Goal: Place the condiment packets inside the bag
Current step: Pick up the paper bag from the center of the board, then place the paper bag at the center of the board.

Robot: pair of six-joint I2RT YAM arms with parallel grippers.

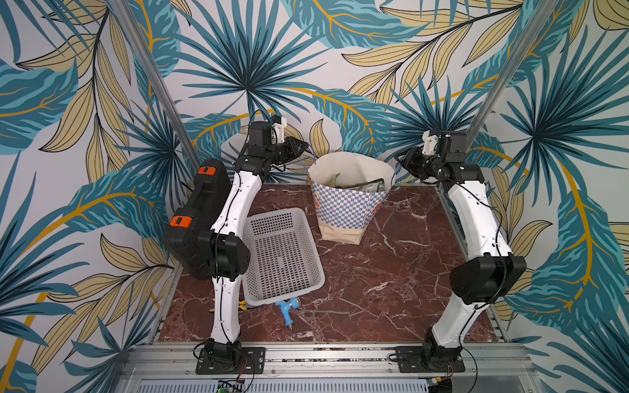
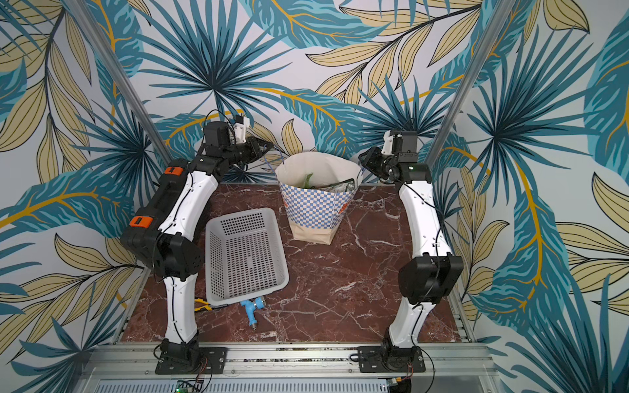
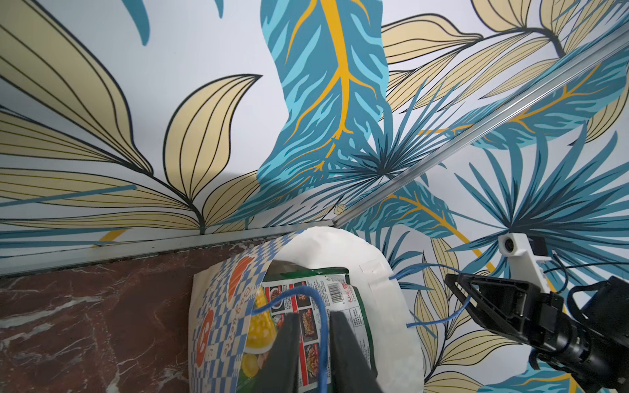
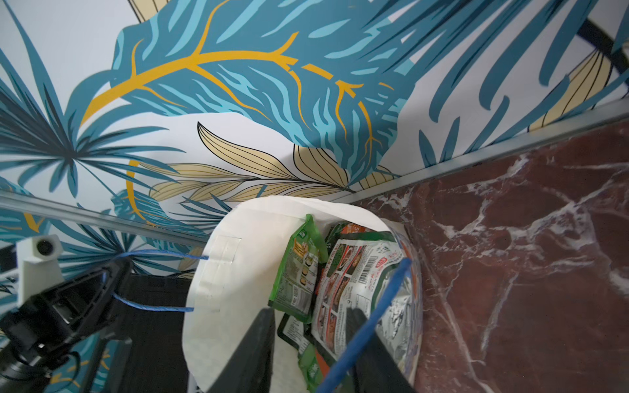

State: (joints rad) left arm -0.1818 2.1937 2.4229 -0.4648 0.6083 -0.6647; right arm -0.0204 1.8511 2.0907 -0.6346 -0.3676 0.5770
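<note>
The blue-and-white checkered bag [image 1: 343, 211] [image 2: 316, 211] stands open at the back middle of the table. Several condiment packets [image 1: 369, 186] [image 4: 343, 272], green and silver-red, lie inside it; I see none outside. My left gripper [image 1: 304, 147] [image 3: 315, 314] hangs at the bag's left rim, its jaws nearly together with the blue cord handle [image 3: 320, 303] running between them. My right gripper [image 1: 400, 160] [image 4: 310, 310] is at the right rim. Its jaws stand visibly apart, and the other cord handle [image 4: 384, 299] slants between them.
A white perforated basket [image 1: 272, 214] sits in front of the bag to the left, with a blue tap fitting [image 1: 287, 309] at its near end. A black case with orange latches [image 1: 200, 204] leans by the left arm. The wall stands close behind the bag.
</note>
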